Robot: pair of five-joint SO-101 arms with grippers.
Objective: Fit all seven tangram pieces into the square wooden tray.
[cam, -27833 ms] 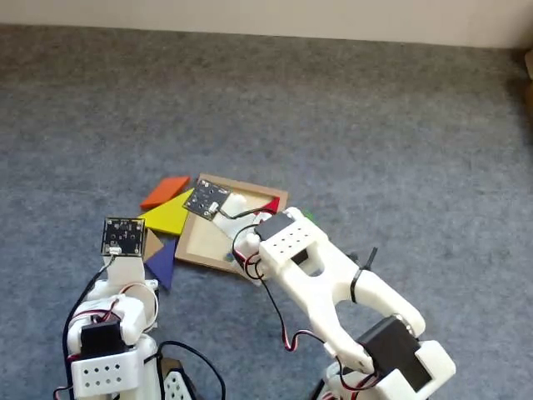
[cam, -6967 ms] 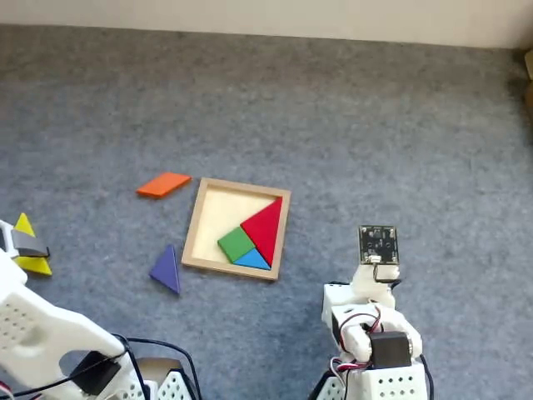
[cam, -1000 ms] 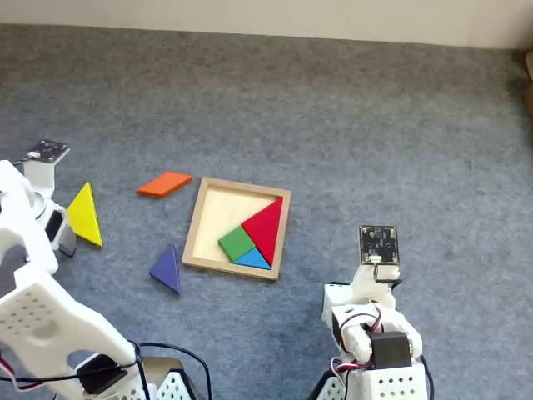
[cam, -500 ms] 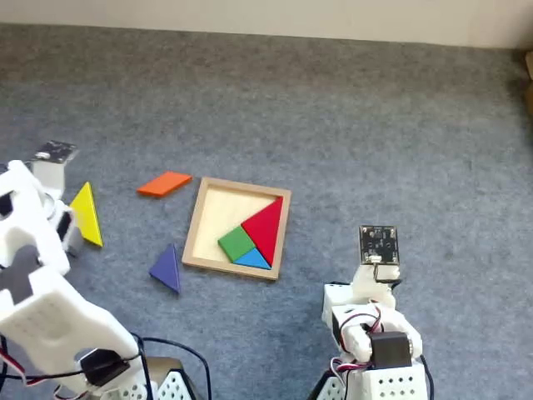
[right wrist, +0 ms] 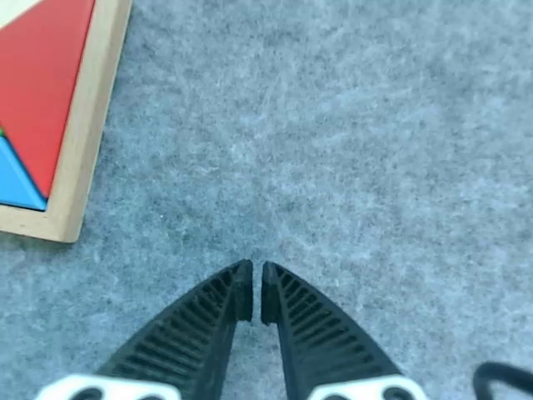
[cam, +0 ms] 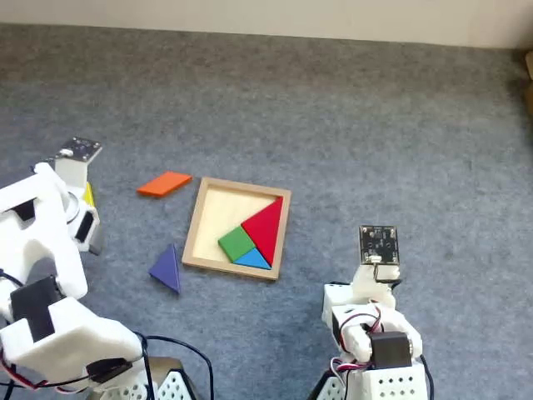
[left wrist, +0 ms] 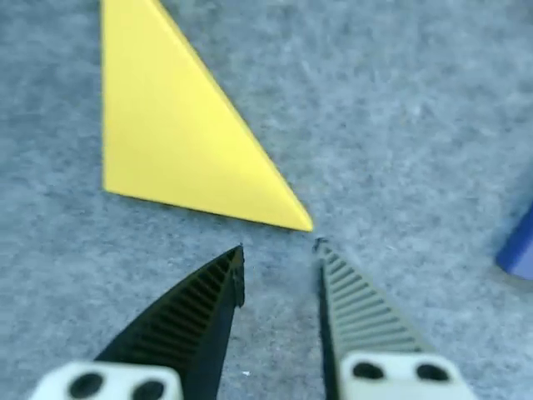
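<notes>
The left gripper hangs half open and empty over the carpet. The yellow triangle lies flat just ahead of it, one sharp corner aimed at the gap and its long edge slanting away. The right gripper, all but closed and empty, sits beside the tray, so the left arm is nearer. I count three pieces in the tray: red, green and blue. Three lie outside: yellow, orange and purple.

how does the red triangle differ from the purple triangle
The red triangle lies inside the wooden tray, beside the green square and blue triangle; the purple triangle lies on the grey carpet outside the tray. The red triangle is clearly larger than the purple triangle. Both are flat triangles.
</notes>
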